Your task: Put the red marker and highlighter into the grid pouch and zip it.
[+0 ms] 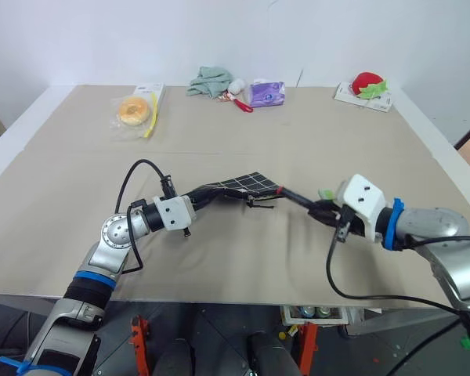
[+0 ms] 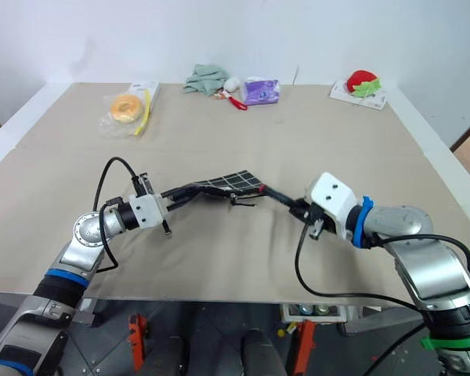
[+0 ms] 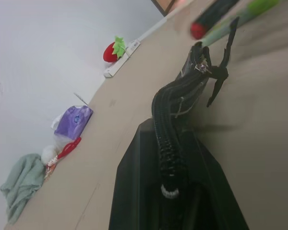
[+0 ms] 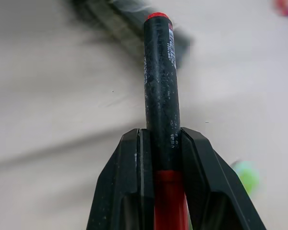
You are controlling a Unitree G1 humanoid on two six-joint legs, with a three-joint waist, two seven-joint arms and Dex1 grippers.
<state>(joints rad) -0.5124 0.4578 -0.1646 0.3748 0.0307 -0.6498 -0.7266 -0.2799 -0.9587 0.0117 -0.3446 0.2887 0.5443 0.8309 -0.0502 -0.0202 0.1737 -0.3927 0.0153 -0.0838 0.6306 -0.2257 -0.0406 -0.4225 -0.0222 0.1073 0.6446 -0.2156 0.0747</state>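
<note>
I see bright, even light and soft shadows; beyond my right pincer [image 4: 161, 158] everything blurs.

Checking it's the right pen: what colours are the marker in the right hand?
The red marker has a black barrel with red ends, clearest in the right wrist view.

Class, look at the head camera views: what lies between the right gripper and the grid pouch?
The red marker. The right gripper clamps its barrel, and its red tip points at the grid pouch that the left gripper holds up, as the left eye view shows.
</note>
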